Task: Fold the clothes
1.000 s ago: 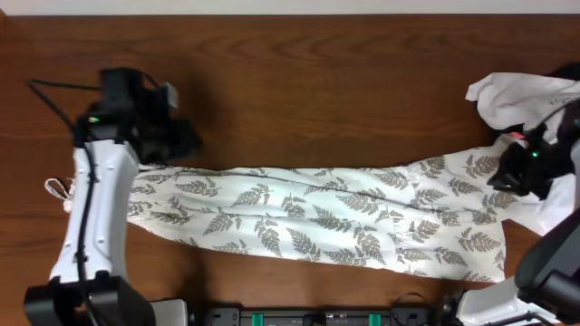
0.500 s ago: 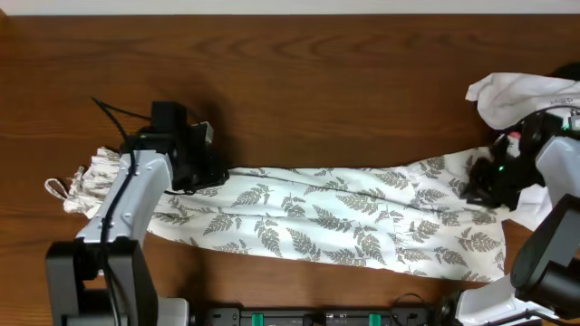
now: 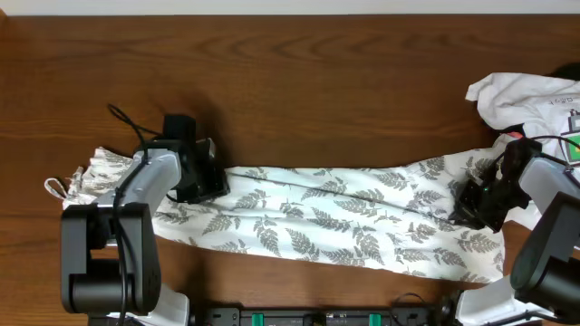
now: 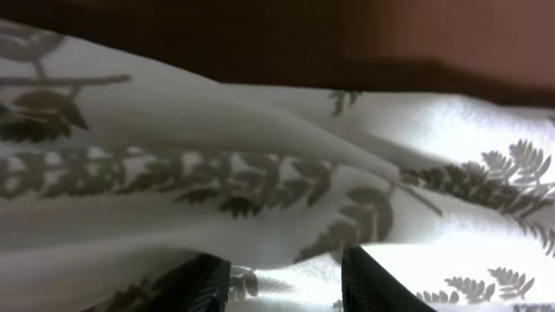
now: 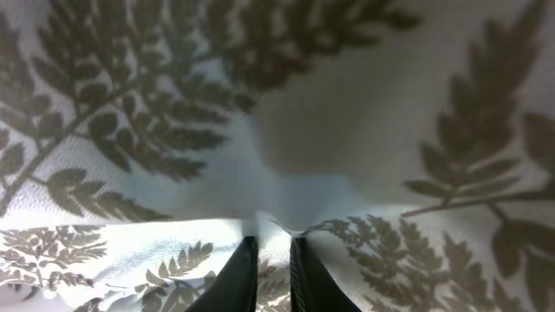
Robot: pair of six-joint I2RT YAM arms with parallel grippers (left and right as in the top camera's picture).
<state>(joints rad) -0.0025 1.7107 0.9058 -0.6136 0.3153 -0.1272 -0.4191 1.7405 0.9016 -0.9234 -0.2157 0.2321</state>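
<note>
The clothes are one long white cloth with grey-green fern leaves [image 3: 317,217], stretched across the near part of the table, its left end bunched up. My left gripper [image 3: 211,186] sits low on the cloth's left part. In the left wrist view [image 4: 286,270] its jaws stand part open with cloth [image 4: 260,130] lying between them. My right gripper [image 3: 471,206] is on the cloth's right part. In the right wrist view [image 5: 276,251] its jaws are nearly together, just short of a raised fold of the cloth [image 5: 347,130].
A plain white garment [image 3: 521,95] with a small green graphic lies crumpled at the back right, close to my right arm. The brown wooden table [image 3: 317,81] shows bare behind the cloth. A black base rail [image 3: 317,317] runs along the front edge.
My left gripper has moved right and down from beside the cloth onto its left part. My right gripper has moved left and nearer onto the cloth's right part.
</note>
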